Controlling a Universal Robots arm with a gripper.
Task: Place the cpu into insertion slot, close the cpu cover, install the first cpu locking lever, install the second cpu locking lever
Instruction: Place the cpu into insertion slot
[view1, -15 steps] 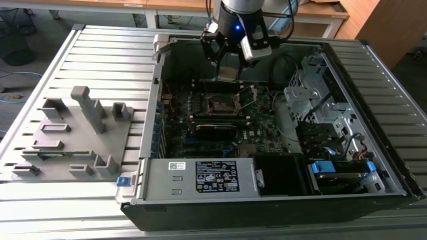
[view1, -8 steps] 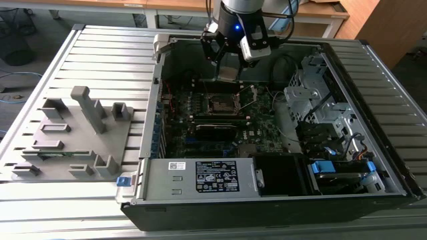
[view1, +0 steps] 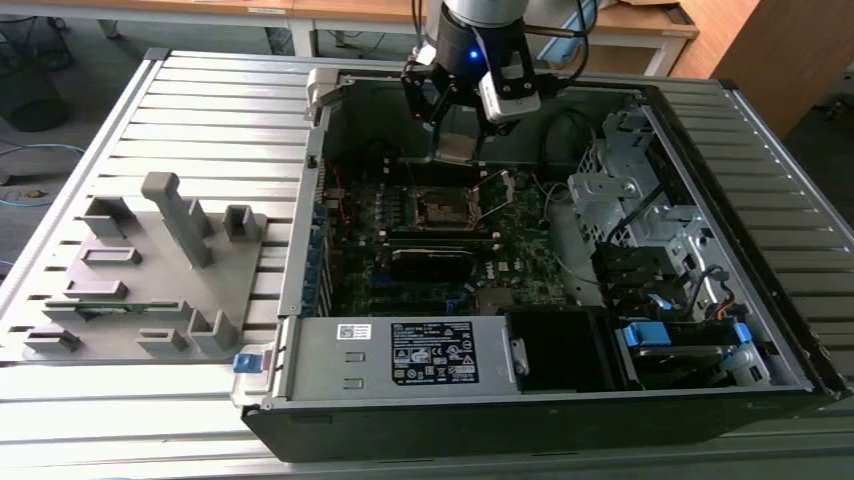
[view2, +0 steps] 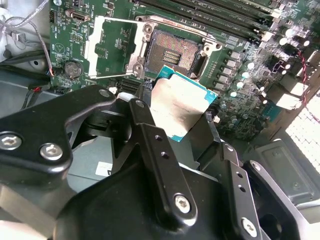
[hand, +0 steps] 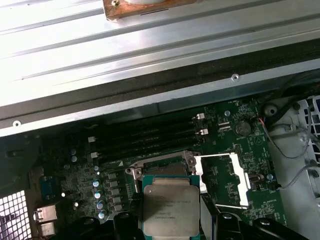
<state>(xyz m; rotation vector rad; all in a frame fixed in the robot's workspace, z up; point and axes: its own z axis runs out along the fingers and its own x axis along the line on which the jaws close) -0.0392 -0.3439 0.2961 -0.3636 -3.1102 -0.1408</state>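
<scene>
I have the cpu (view2: 182, 105) clamped between the two black fingers (view2: 150, 135), one on each of two opposite edges, with its dull metal top facing the second wrist camera. It hangs in the air, touching nothing but the fingers. In the first wrist view the cpu (hand: 171, 207) sits between the fingertips, its green border showing around the grey plate.

Just beyond the fingertips lies the insertion slot (view2: 172, 52), dark and bare inside its silvery rim, with no chip seated in it. The cpu is apart from it, and in the exterior view the fingers (view1: 455, 140) hold it above the board, with the insertion slot (view1: 441, 208) lower down.

The cpu cover (view2: 136, 55) is swung open. It lies off to one side of the slot, away from the fingers, and the board shows through its square window. In the first wrist view the cover (hand: 240, 182) is likewise beside the slot, not over it.

Around all this spreads the green motherboard (view2: 67, 47), with a round coin battery (view2: 74, 68) past the open cover and long black memory slots (hand: 150, 135) on the far side of the slot from the fingers. The board sits inside an open computer case (view1: 534, 400) on a slatted metal worktop (view1: 200, 90), and a grey parts holder (view1: 147, 270) stands well apart from the fingers.
</scene>
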